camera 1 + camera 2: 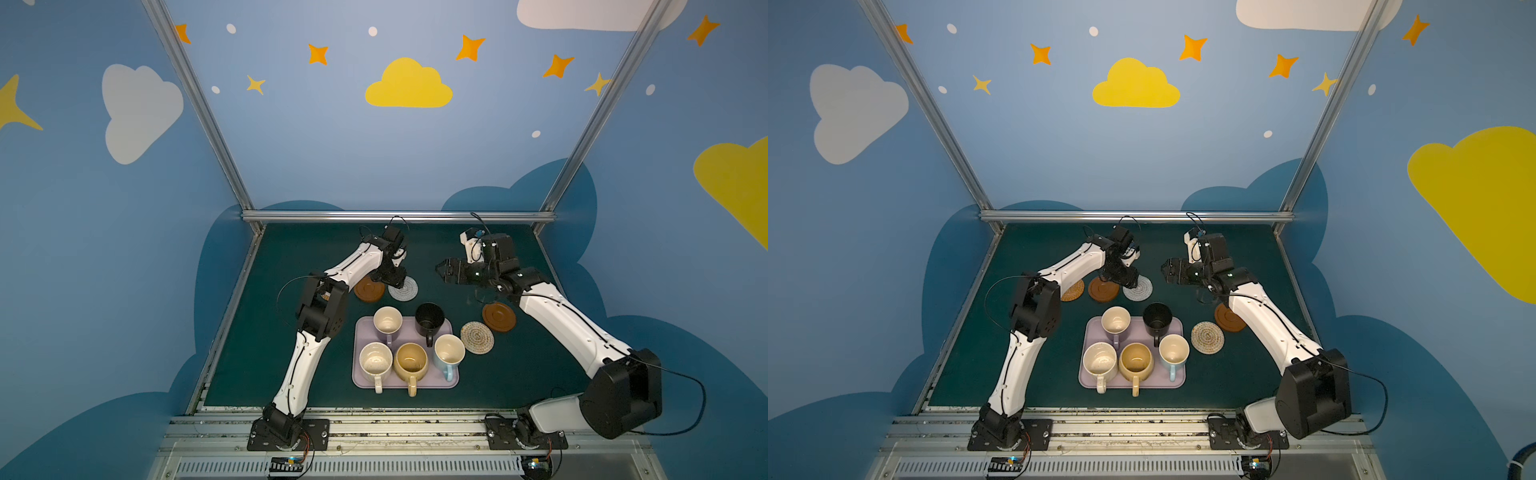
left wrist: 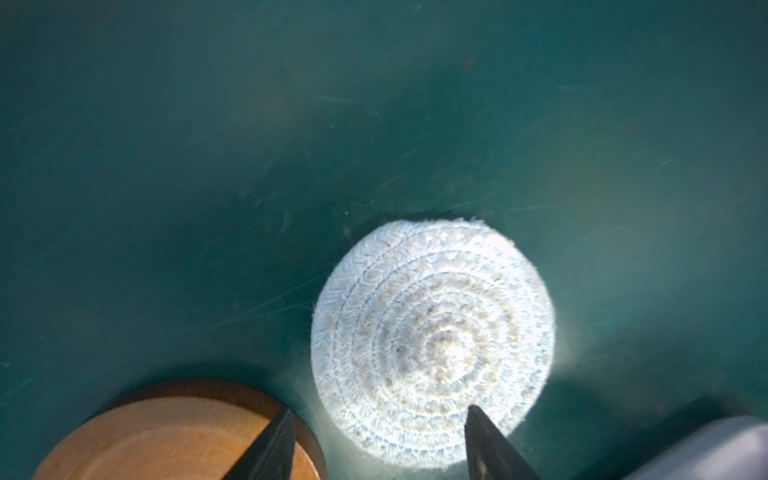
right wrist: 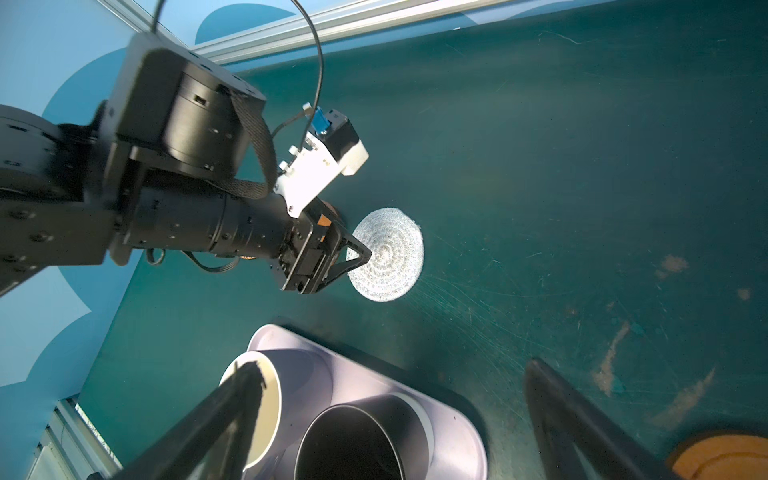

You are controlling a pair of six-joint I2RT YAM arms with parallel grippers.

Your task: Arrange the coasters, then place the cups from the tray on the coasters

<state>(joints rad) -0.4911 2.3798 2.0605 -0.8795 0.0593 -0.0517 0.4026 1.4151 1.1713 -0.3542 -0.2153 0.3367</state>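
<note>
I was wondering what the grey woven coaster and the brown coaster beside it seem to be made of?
The grey woven coaster looks like braided cotton cord, matte and fuzzy: coiled rings and stray fibres at its edge. The brown coaster looks like wood, smooth with a raised rim, though plastic is possible.

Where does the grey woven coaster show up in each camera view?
In a top view: grey woven coaster beyond the tray, at the left gripper.
In a top view: same spot.
Left wrist: picture's lower middle.
Right wrist: picture's centre.
Shared landmark: the left gripper's tips beside it.
</note>
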